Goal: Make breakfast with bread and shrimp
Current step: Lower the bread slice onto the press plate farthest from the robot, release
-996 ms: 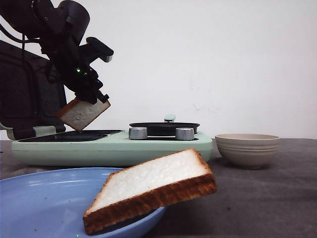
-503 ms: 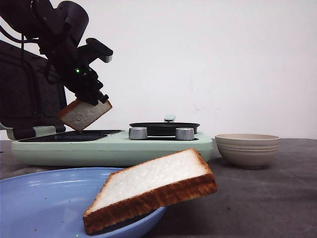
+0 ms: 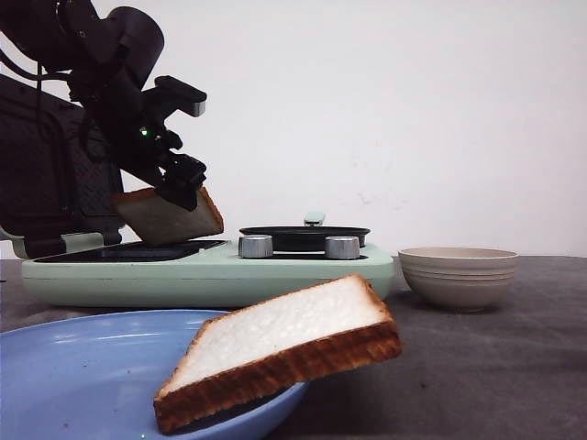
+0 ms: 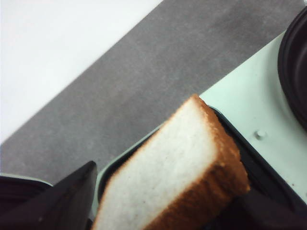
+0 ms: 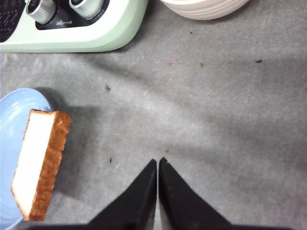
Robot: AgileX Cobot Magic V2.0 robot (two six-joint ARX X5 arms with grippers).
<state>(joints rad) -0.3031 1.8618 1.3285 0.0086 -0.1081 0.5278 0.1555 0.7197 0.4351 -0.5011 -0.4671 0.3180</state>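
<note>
One bread slice [image 3: 170, 220] lies tilted with its lower edge on the dark griddle plate [image 3: 138, 249] of the green breakfast maker [image 3: 211, 270]. My left gripper [image 3: 186, 183] is at its upper corner. In the left wrist view the slice [image 4: 168, 167] sits between spread fingers, with a gap beside the left one; the left gripper [image 4: 168, 189] looks open. The second bread slice [image 3: 284, 339] leans on the rim of the blue plate [image 3: 83, 367] and also shows in the right wrist view [image 5: 38, 158]. My right gripper [image 5: 158, 162] is shut and empty over the grey table. No shrimp is in view.
A black pan [image 3: 303, 236] sits on the maker's right half behind two metal knobs [image 3: 256, 246]. The maker's dark lid [image 3: 46, 174] stands open at the left. A beige bowl [image 3: 459, 275] stands right of the maker.
The bread slice in my left gripper has dropped and turned flatter, its lower edge now on the griddle plate. The left gripper moved slightly down. The right arm has not moved.
</note>
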